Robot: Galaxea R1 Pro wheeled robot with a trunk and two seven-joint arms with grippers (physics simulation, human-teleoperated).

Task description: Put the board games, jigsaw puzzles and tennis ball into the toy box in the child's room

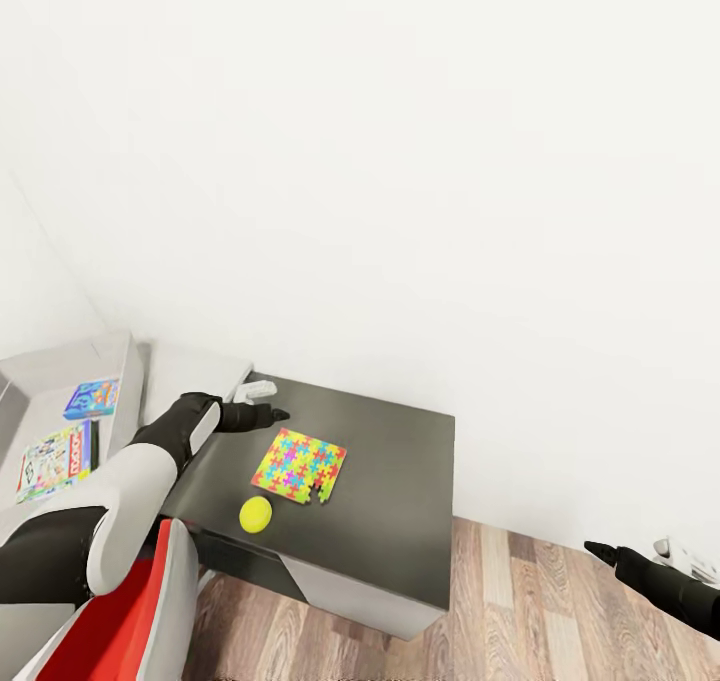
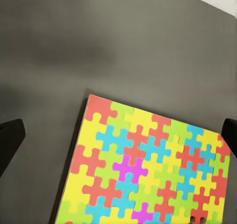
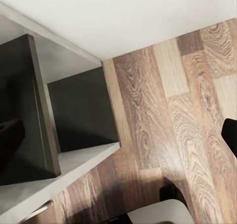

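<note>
Puzzle (image 1: 299, 466) lies flat on the dark cabinet top (image 1: 400, 461), just ahead of and below the left gripper (image 1: 272, 414), with the ball (image 1: 256, 513) near its closer corner. In the left wrist view the puzzle (image 2: 148, 169) sits between the two spread fingertips (image 2: 9, 142), set skew to them, and nothing is held. The right gripper (image 1: 600, 551) hangs over the floor (image 1: 560, 601), well apart; whether it is open I cannot tell. The left arm is plainly nearer, so the pick likely falls to it, lowering toward a puzzle edge.
</note>
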